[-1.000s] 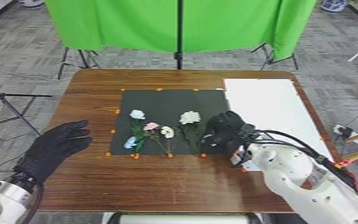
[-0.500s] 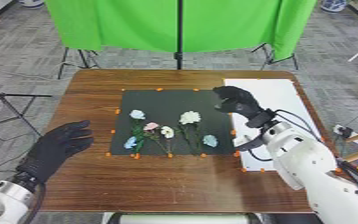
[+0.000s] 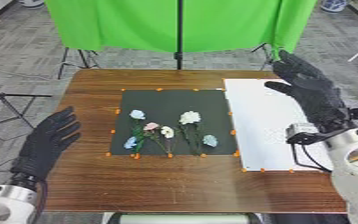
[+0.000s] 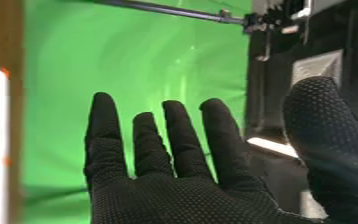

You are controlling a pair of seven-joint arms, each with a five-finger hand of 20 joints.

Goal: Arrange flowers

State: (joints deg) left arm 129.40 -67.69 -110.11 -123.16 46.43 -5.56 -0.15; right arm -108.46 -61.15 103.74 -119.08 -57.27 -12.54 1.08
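Note:
In the head view my right hand (image 3: 313,92) is raised over the white board's right side, fingers straight and holding nothing. My left hand (image 3: 51,140) stands open at the table's left edge, away from the flowers. On the black mat (image 3: 162,102) lie several flowers: a white one (image 3: 136,114) at the upper left, a pink one (image 3: 151,126), a small white one (image 3: 167,132), a light blue one (image 3: 130,142) at the lower left, a larger white one (image 3: 190,117) and a blue one (image 3: 210,140) at the lower right. In the right wrist view my right hand (image 4: 180,200) has its fingers spread.
A white board (image 3: 264,110) lies right of the mat on the brown wooden table (image 3: 184,187). Orange markers line both. Behind the table hang a green cloth (image 3: 131,25) and its stand; tripod legs stand beside the table at the left.
My right hand has lifted from the mat's lower right and moved away to the right and back, uncovering the blue flower. My left hand has shifted slightly left, its fingers straighter.

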